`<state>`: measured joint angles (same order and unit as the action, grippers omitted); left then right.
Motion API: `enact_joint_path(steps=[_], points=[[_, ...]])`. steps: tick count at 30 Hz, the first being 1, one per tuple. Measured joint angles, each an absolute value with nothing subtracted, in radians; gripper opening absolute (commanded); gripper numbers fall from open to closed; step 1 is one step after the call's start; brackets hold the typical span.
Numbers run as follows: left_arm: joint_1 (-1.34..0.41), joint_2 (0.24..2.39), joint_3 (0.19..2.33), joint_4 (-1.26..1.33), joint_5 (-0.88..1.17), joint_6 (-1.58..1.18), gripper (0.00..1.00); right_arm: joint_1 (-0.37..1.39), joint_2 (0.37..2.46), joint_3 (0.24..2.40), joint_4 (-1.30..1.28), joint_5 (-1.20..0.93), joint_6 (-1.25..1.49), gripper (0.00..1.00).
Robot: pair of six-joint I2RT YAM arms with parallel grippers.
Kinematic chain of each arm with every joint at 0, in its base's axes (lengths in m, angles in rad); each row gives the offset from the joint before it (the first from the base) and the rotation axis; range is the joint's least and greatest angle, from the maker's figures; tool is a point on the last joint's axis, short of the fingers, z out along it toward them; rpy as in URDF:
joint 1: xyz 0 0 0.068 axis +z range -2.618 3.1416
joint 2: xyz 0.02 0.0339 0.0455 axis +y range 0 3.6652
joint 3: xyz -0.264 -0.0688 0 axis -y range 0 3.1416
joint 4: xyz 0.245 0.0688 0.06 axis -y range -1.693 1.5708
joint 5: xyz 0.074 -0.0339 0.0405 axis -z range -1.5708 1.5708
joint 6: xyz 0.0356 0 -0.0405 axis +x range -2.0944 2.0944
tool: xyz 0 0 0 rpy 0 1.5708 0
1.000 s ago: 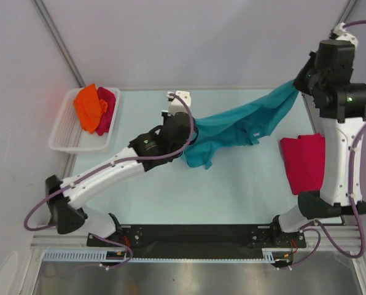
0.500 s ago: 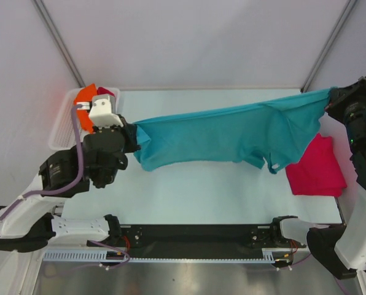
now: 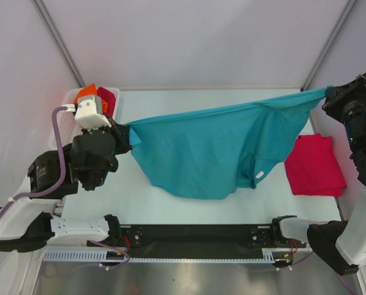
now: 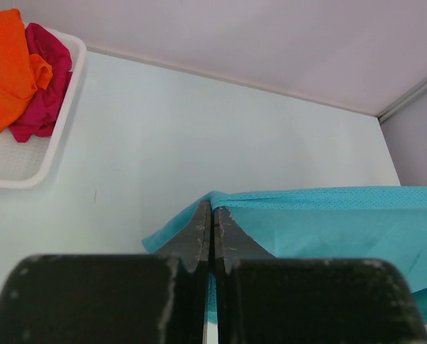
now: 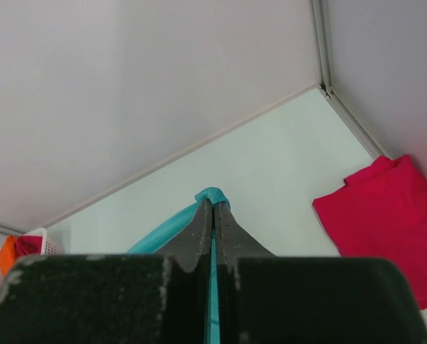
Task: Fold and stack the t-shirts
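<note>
Over the pale table (image 3: 140, 203), a teal t-shirt (image 3: 207, 147) hangs stretched from nine o'clock to two o'clock, its body sagging toward six, apparently pulled wide so it can be laid flat for folding. A folded crimson-pink t-shirt (image 3: 315, 165) lies at three o'clock, likely the base of the stack. The white basket (image 3: 67, 97) at ten o'clock holds an orange t-shirt (image 3: 86, 93) and a crumpled crimson-pink t-shirt (image 3: 107, 98). The left gripper (image 3: 124, 134) and right gripper (image 3: 326, 95) each pinch a teal edge tight.

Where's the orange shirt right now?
In the left wrist view, the orange t-shirt lies in the white basket at the table's far left corner, resting against a crumpled crimson shirt.
</note>
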<state>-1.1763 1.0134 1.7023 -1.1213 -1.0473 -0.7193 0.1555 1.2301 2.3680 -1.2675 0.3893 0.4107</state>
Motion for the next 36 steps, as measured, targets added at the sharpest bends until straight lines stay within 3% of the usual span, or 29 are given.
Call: enact_joint_path(steps=[7,14,25,36], points=[[-1.180,0.977,1.692,-1.073,-1.091,-0.690,0.00,0.195,1.235,2.426,-1.268,0.402,0.410,0.00],[-1.185,0.898,1.683,-0.921,-1.098,-0.483,0.00,0.204,1.218,2.523,-1.271,0.354,0.422,0.00],[-1.165,0.685,1.612,-0.810,-1.354,-0.210,0.00,0.175,1.129,2.474,-1.214,0.562,0.392,0.00],[-1.161,0.812,1.540,-0.708,-1.291,-0.121,0.00,0.173,1.179,2.270,-1.164,0.522,0.427,0.00]])
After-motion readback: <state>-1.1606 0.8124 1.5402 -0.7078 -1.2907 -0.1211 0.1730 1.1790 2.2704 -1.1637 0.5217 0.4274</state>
